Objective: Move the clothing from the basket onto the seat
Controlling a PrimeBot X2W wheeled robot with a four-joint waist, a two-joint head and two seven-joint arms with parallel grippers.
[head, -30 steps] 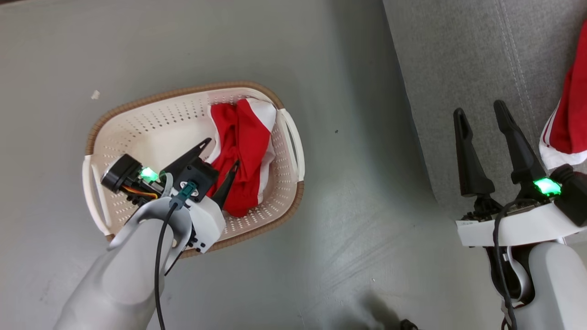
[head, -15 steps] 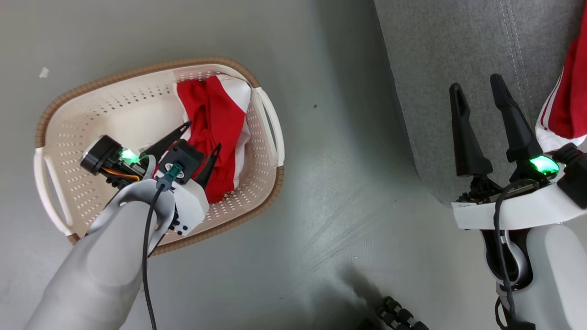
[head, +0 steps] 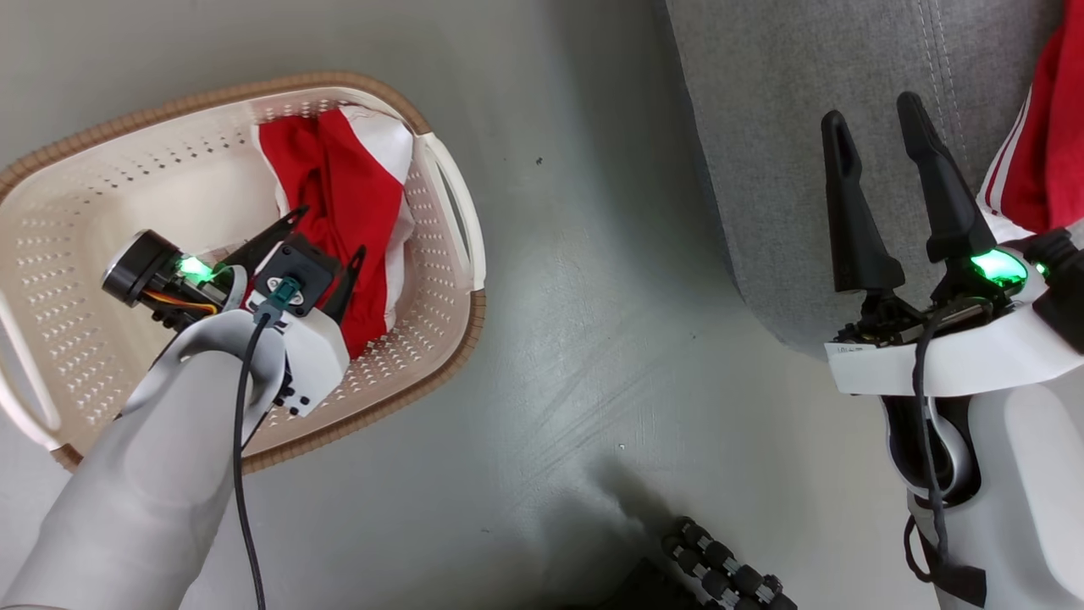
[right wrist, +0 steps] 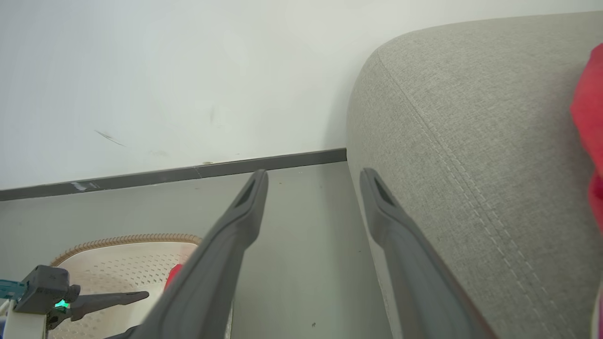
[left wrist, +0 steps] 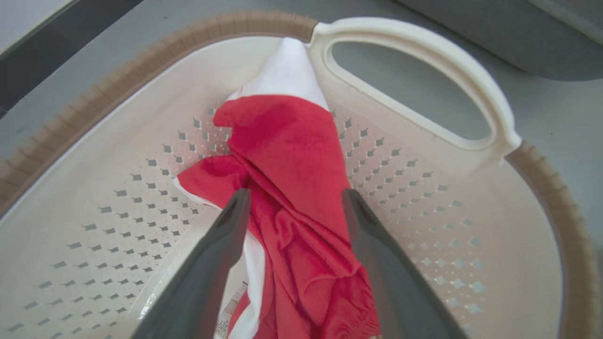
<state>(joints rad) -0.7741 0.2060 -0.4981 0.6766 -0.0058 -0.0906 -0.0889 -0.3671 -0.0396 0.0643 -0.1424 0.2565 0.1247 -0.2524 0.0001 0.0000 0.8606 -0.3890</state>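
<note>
The clothing (head: 339, 195), red and white, lies bunched at the right end of the basket (head: 93, 254) in the head view, on the floor (head: 593, 322) left of the seat (head: 788, 127). The left gripper (head: 330, 230) reaches steeply down into the basket, spread wide astride the red folds. The right gripper (head: 871, 110) stands wide and empty at the seat's left edge, with a second red garment (head: 1046, 144) on the seat just right of it. Bare floor separates basket and seat

In the left wrist view the fabric lies between the fingers (left wrist: 221, 245), not pinched. A label (left wrist: 231, 306) near them is too small to read. The handle (left wrist: 424, 52) arches beyond

In the right wrist view the parted fingers frame the seat's rounded, seamed edge, with the wall (right wrist: 165, 70) far off
</note>
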